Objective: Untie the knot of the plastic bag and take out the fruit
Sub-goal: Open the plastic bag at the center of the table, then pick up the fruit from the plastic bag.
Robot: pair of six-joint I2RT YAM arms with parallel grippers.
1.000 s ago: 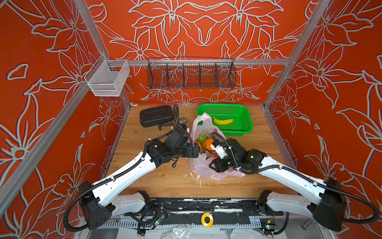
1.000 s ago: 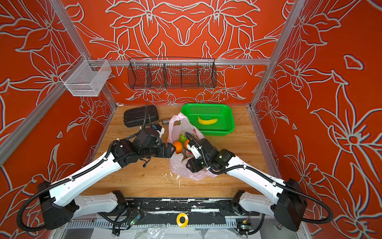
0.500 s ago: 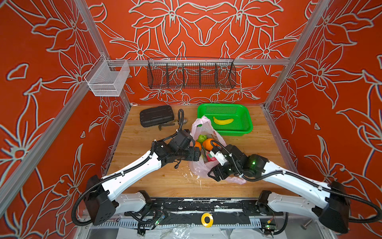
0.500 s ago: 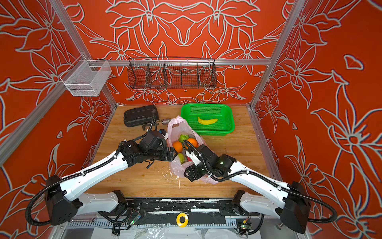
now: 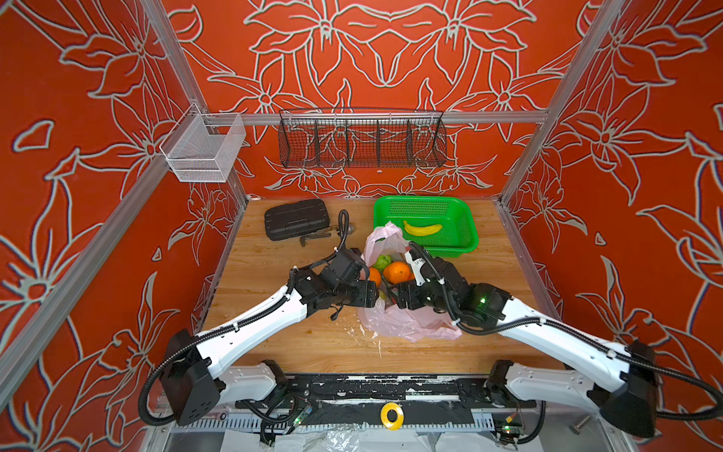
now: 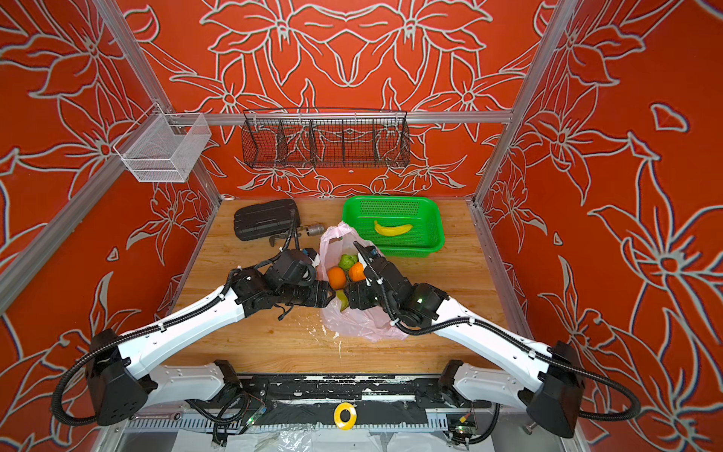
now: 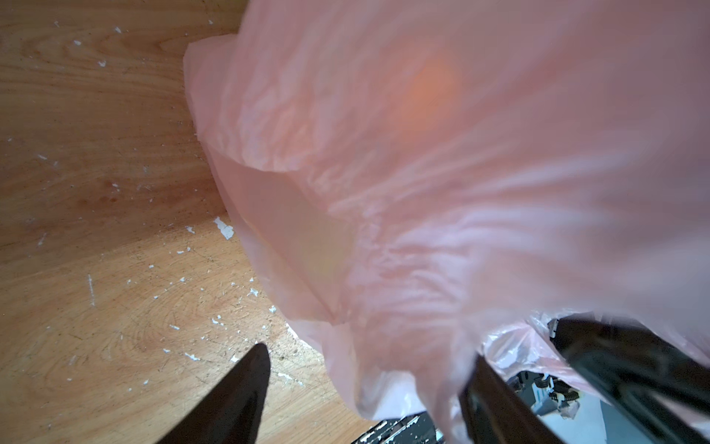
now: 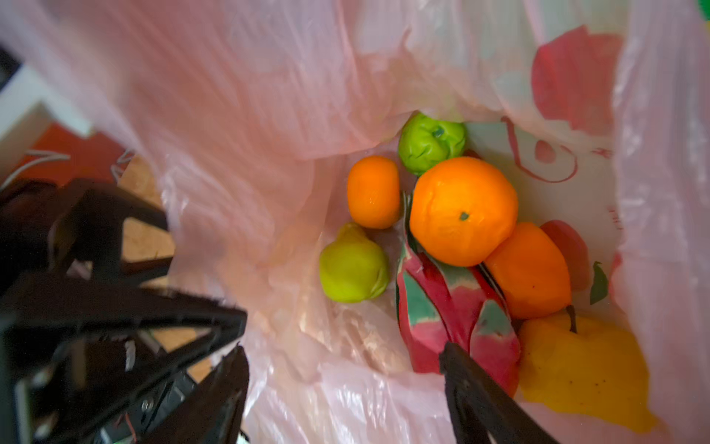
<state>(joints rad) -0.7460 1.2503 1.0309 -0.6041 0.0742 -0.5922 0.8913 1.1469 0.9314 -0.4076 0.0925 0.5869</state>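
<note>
Plainly, the worktop [image 5: 274, 344] is pale wood, scuffed and flecked with white chips. It is boxed in by orange walls [image 5: 352, 58] printed with white flowers, and a black wire rack [image 5: 362, 143] hangs at the back. Between the left end effector [image 7: 369, 361] and the right end effector [image 8: 342, 351] lies the plastic bag [image 5: 407, 325]. Its long axis runs from the front rail [image 5: 391, 387] toward the rack, with the closed bottom toward the rail. The handle loop [image 5: 385, 235] stands up on the far side of both end effectors, and the mouth gapes upward. Both end effectors are released, jaws spread. The left has one finger over bare wood and the other veiled by pink plastic; the right has one finger inside the bag, just beside the dragon fruit [image 8: 442, 307]. The fruit [image 8: 463, 211] sits heaped in the bag just beyond the right end effector's tips. Farther beyond that end effector a green basket [image 5: 465, 227] holds a banana [image 5: 422, 229]. Since half a second ago the right end effector has drawn away from the front rail, up to the bag's mouth; bag and basket have not shifted.
</note>
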